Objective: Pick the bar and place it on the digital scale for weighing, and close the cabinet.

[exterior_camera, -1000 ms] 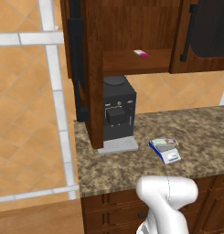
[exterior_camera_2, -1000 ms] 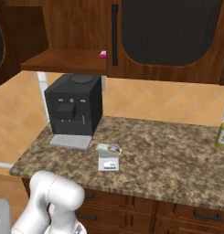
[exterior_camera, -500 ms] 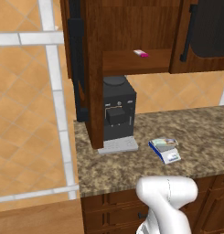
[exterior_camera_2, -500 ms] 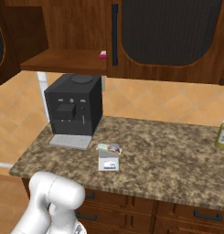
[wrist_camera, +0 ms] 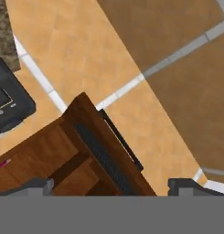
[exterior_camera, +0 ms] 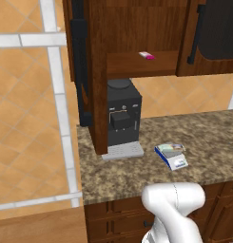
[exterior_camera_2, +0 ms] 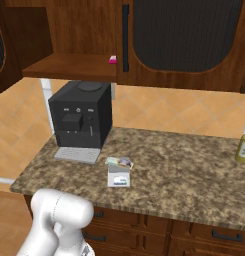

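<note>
The bar (exterior_camera: 171,148) (exterior_camera_2: 119,162), in a pale wrapper, lies across the far end of the digital scale (exterior_camera: 179,163) (exterior_camera_2: 118,179) on the granite counter. The cabinet (exterior_camera: 137,33) (exterior_camera_2: 69,30) hangs above. Its left door (exterior_camera: 95,76) stands swung out toward me, and the right door (exterior_camera_2: 186,40) is shut. In the hand view my gripper (wrist_camera: 112,188) is open with nothing between its fingertips (wrist_camera: 36,185). It looks down on the open door (wrist_camera: 102,153) with its dark panel and black handle (wrist_camera: 120,139).
A black coffee machine (exterior_camera: 122,118) (exterior_camera_2: 80,117) (wrist_camera: 8,105) stands under the open shelf, left of the scale. A small pink-and-white item (exterior_camera: 147,55) (exterior_camera_2: 112,59) lies on the shelf. A yellow bottle (exterior_camera_2: 242,145) stands at the counter's right end. Drawers (exterior_camera_2: 214,235) run below the counter.
</note>
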Available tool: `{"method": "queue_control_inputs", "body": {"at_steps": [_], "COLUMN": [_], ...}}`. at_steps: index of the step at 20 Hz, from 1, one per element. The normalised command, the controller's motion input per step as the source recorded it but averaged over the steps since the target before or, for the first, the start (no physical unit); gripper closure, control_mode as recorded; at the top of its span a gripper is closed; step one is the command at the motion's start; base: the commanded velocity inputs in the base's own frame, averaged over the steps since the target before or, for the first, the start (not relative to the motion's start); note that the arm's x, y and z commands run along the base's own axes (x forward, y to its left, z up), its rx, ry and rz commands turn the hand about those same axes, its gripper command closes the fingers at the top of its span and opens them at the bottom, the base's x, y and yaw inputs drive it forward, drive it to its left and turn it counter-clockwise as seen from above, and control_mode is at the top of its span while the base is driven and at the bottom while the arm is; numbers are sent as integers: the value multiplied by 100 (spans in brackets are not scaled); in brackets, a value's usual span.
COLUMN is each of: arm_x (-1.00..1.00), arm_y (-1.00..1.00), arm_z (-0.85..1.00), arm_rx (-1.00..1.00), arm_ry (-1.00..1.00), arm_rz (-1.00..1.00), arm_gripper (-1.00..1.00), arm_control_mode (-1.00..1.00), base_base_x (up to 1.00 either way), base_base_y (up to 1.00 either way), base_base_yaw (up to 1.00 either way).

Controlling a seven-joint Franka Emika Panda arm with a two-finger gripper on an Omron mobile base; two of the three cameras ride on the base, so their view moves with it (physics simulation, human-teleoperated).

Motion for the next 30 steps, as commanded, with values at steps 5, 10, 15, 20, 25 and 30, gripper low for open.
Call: {"method": "queue_control_inputs", "body": {"at_steps": [5, 10, 15, 20, 25, 30], "arm_x": [3, 0, 34, 81, 100, 97], "arm_y": [100, 100, 100, 100, 100, 95], "arm_z": [-20, 0, 0, 7, -2, -14], "arm_rx": [0, 0, 0, 6, 5, 11], "arm_ry": [-26, -37, -32, -17, -17, -13], "arm_rz": [-5, -10, -13, -9, -4, -11], "arm_gripper": [-100, -100, -100, -100, -100, -100], "arm_control_mode": [-100, -100, -100, -100, -100, -100], "base_base_x": [0, 0, 0, 0, 0, 0], "base_base_y": [0, 0, 0, 0, 0, 0], "base_base_yaw": [0, 0, 0, 0, 0, 0]}}
